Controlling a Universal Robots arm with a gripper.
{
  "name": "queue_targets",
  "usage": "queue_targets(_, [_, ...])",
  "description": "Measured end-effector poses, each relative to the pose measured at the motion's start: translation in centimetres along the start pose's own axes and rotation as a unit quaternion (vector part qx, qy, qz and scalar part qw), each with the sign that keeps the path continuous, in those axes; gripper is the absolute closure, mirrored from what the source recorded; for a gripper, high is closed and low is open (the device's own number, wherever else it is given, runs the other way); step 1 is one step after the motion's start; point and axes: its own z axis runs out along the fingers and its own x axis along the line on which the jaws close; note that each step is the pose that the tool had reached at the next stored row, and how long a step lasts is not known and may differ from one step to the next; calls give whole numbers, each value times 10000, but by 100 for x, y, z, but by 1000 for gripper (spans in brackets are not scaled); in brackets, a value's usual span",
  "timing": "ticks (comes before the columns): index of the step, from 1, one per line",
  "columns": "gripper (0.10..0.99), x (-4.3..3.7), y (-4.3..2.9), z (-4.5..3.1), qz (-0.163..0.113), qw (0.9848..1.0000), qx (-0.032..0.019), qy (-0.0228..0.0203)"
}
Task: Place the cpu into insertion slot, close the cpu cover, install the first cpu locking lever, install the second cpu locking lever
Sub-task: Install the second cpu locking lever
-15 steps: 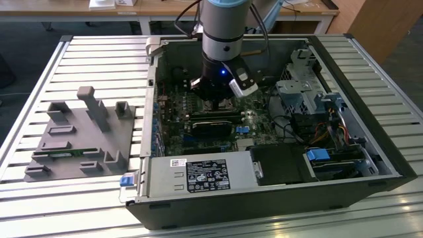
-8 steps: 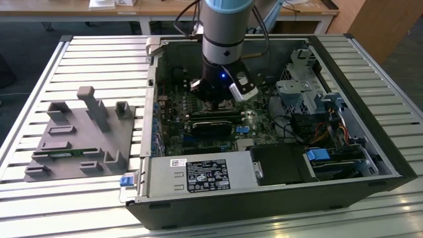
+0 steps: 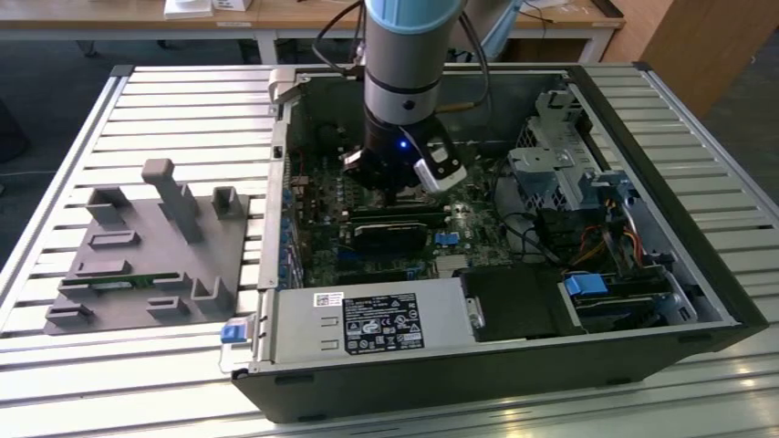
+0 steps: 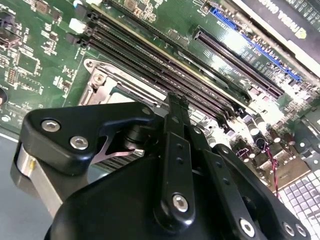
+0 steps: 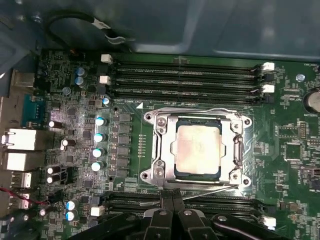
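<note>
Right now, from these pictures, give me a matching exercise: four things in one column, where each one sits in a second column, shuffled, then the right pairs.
1. cpu
2. cpu cover
3. gripper
4. grey fixture block

A. on the slatted table, at the exterior view's left of the computer case
B. in the insertion slot, pale face up
C. lying flat as a silvery frame around the cpu
D. close by the cpu cover's edge

Pairs: 1-B, 2-C, 3-D, 4-A
</note>
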Motion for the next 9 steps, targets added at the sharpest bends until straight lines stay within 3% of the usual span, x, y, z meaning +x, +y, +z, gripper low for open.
queue_targets(5, [980,5,-13,63,0,10000,-26,2])
queue_targets(9, [980,20,-62,59,-1,9998,-205,-4])
